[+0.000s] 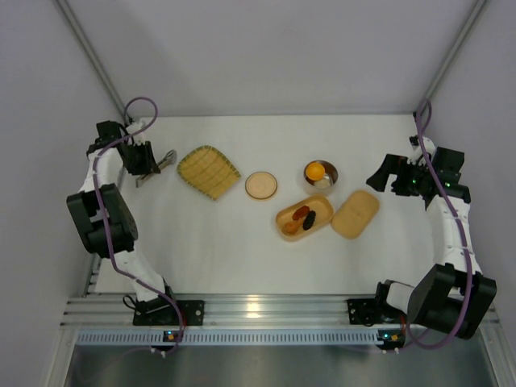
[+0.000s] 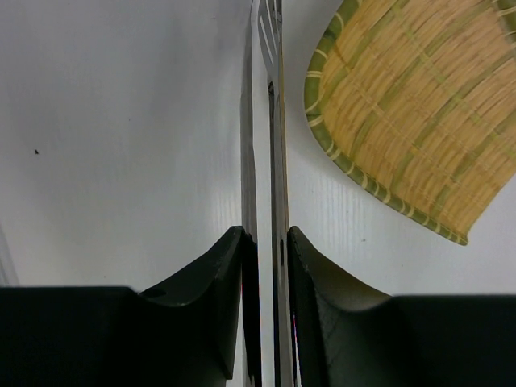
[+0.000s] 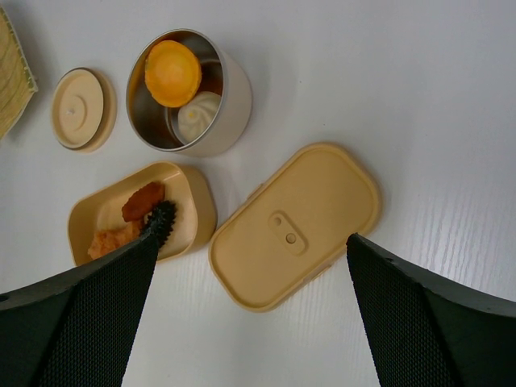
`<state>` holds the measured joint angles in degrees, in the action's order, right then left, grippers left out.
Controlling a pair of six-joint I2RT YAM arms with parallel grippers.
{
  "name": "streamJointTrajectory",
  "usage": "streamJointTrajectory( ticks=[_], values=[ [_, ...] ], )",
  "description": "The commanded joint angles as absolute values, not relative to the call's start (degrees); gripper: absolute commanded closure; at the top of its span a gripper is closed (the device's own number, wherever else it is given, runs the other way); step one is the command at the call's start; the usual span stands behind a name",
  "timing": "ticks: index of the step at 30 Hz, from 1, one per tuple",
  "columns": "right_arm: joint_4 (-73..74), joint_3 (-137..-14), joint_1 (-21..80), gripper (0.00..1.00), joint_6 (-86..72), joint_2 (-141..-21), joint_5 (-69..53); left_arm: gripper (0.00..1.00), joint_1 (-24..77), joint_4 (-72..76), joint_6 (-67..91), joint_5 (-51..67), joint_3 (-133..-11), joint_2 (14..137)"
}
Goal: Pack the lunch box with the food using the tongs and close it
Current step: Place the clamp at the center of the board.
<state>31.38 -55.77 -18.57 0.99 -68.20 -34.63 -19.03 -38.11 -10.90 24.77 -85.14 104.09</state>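
Observation:
The slim silver tongs [image 2: 274, 121] run straight out between my left fingers, whose pads press on both arms; my left gripper [image 2: 264, 242] is opening around them at the table's far left [image 1: 143, 161]. The tan lunch box [image 1: 304, 217] lies open at centre right, holding an orange piece [image 3: 113, 238], a red-brown piece [image 3: 143, 200] and a dark spiky piece [image 3: 161, 218]. Its flat lid [image 3: 294, 226] lies right beside it on the table. My right gripper [image 3: 251, 240] hangs open above the lid, holding nothing.
A round steel bowl [image 3: 189, 93] behind the box holds an orange piece [image 3: 172, 72] and a white piece [image 3: 197, 117]. Its round tan lid [image 1: 260, 185] lies to the left. A woven yellow tray [image 1: 208, 171] sits just right of the tongs' tips.

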Motion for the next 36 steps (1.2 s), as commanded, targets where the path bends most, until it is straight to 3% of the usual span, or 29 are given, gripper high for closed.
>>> streamJointTrajectory(
  ticks=[1,10,19,36],
  values=[
    [30.50,-56.51,-19.34,0.01,1.49,-68.12,-35.77,0.67,-18.90,-34.10,-13.54,24.79,-89.21,107.83],
    [30.50,-56.60,-19.34,0.01,1.76,-68.47,-35.68,0.66,-19.07,-29.89,-16.16,21.28,-81.05,110.39],
    [29.97,-56.51,-19.34,0.01,0.79,-68.82,-36.74,0.53,-19.07,-28.39,-18.37,20.22,-71.02,108.02],
    [31.81,-57.65,-19.34,0.00,1.67,-66.62,-36.56,0.35,-19.07,-36.03,-17.23,24.08,-77.33,100.56]
  ],
)
